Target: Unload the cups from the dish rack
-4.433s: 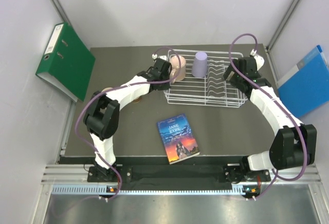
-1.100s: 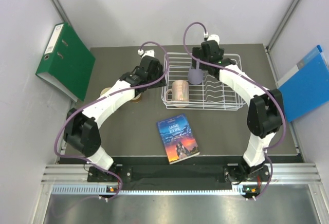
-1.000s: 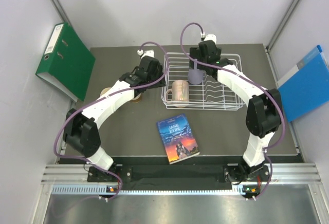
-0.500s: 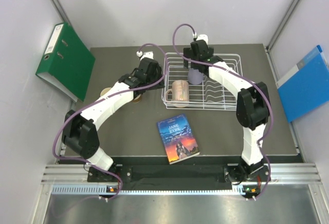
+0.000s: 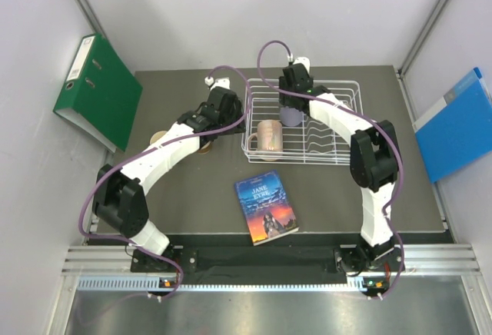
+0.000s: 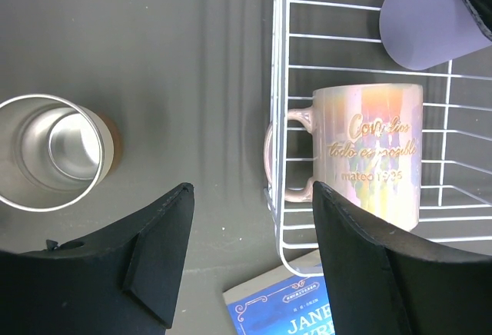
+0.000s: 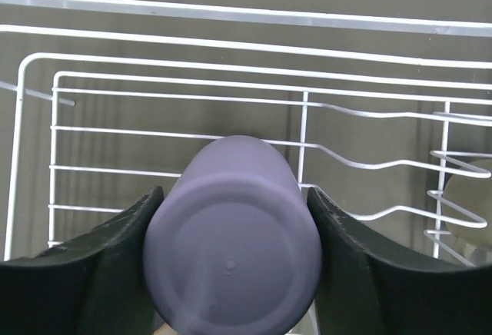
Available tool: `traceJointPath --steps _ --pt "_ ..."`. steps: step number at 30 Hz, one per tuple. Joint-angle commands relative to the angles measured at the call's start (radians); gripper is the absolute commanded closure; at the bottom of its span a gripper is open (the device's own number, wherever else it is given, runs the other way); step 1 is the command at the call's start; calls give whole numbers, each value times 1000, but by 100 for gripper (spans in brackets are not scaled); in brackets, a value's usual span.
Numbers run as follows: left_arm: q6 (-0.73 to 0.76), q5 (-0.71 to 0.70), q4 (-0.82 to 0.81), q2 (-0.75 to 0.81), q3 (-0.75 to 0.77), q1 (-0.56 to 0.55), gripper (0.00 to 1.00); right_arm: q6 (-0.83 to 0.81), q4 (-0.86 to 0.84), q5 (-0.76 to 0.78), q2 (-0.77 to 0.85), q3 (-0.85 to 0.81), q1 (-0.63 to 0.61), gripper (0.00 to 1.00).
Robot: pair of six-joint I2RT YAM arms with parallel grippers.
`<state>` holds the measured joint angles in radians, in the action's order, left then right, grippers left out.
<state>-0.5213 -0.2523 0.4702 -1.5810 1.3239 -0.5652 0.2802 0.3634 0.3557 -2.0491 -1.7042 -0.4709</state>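
Observation:
The white wire dish rack (image 5: 338, 131) stands at the back of the table. A lilac tumbler (image 7: 234, 250) stands upside down in it, and my right gripper (image 7: 234, 270) is shut on its sides, one finger on each flank. From above, the tumbler (image 5: 290, 116) is half hidden under that gripper (image 5: 292, 106). A pale pink handled mug (image 6: 373, 150) lies in the rack's near left corner, its handle poking through the rim (image 6: 275, 81). My left gripper (image 6: 254, 258) hangs open and empty over the table just left of that corner.
An upright cup (image 6: 58, 150) stands on the table left of the rack, and another cup (image 5: 157, 137) stands farther left. A paperback book (image 5: 266, 207) lies in front of the rack. A green binder (image 5: 98, 89) leans on the left wall, a blue one (image 5: 457, 124) on the right.
My right gripper has moved well left and down to the lilac tumbler and closed from wide open onto its sides. The left gripper has risen and opened, and the mug has moved from the rack's back left to its near left corner; the rack has hardly moved.

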Motion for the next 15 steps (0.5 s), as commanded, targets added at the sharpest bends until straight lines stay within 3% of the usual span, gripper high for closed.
traceJointPath --steps 1,4,5,15 --pt "6 -19 -38 35 -8 -2 32 13 -12 8 47 -18 -11 60" --pt "0 -16 -41 35 -9 -2 32 13 -9 8 64 -8 -12 84" --pt "-3 -16 -39 35 -8 -1 32 11 -11 9 72 -8 -12 100" --pt "1 -88 -24 59 27 -2 32 14 44 -37 227 -75 -18 100"
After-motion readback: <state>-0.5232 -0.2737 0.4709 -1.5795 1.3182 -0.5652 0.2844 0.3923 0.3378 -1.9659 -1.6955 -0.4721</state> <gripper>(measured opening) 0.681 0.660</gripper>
